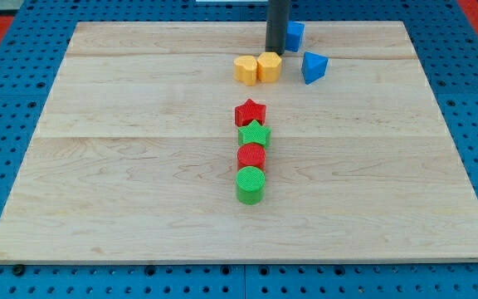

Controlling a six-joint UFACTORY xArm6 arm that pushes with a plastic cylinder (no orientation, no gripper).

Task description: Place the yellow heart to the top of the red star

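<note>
Just beside my dark tip (275, 51) two yellow blocks (257, 67) are sitting; blue ones (314, 66) showing nearby, red star (251, 111) farther off.

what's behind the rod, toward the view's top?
A blue block, its left part hidden by the rod. My tip sits just behind the yellow hexagonal block, beside the yellow heart.

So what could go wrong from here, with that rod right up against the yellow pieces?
My tip sits just behind the other yellow block, which touches the yellow heart. Pushing down the view might carry both yellow pieces together. The red star heads a tight column with the green star below; a heart pushed too far could knock that line. The blue block nearby might also get clipped.
</note>
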